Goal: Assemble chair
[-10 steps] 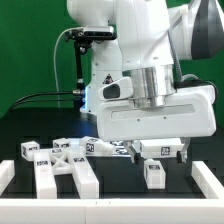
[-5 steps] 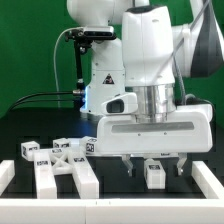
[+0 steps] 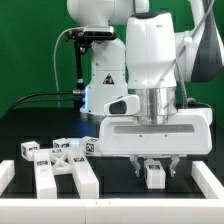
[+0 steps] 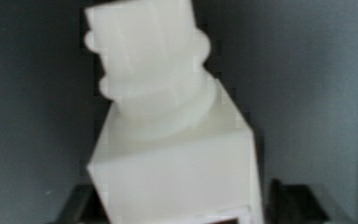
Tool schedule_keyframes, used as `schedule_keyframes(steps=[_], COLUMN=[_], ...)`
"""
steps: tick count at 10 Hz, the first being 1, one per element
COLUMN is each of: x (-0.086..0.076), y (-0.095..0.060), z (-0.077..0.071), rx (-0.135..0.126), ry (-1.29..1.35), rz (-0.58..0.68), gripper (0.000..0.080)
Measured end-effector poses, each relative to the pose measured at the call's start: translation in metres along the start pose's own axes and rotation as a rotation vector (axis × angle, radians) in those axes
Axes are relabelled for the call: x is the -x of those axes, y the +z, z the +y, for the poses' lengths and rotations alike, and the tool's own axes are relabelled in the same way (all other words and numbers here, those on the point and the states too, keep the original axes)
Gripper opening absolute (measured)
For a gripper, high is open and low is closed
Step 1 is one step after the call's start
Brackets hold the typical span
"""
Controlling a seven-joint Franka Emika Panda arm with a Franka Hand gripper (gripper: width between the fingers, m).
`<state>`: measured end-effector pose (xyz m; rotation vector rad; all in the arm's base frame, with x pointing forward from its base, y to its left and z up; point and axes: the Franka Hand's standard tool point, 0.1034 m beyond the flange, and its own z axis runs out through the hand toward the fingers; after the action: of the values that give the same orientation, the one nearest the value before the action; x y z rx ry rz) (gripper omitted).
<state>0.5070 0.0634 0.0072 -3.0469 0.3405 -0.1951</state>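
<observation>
One chunky matte-white chair piece (image 3: 154, 177) stands within the end effector (image 3: 154, 166); grip unclear.

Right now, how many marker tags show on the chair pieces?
About 7. About six on the pieces at the exterior view's left; one on the small block under the hand. Others may hide behind it.

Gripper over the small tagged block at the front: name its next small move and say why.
Likely close the gripper onto the small tagged white block. In the exterior view its fingers hang low on either side of the block, and the wrist view shows it centred between them. Whether they touch it yet cannot be told.
</observation>
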Motion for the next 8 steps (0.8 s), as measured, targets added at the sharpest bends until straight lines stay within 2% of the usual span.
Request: schedule_keyframes(steps=[1,2,5,6,8], x=[0.0,0.002,0.014,0.018,0.018], y=[-0.001,-0.008,-0.059,-0.062,-0.058], z=[0.001,0.011,0.051,0.052,0.051], rx=[0.0,0.002,-0.014,-0.012,-0.008], ry=[0.013,0.026,0.161,0.232,0.354], rz=[0.0,-0.007,-0.019,-0.015,-0.021], gripper=[0.0258,0.0258,0.0262,0.0262,0.0262])
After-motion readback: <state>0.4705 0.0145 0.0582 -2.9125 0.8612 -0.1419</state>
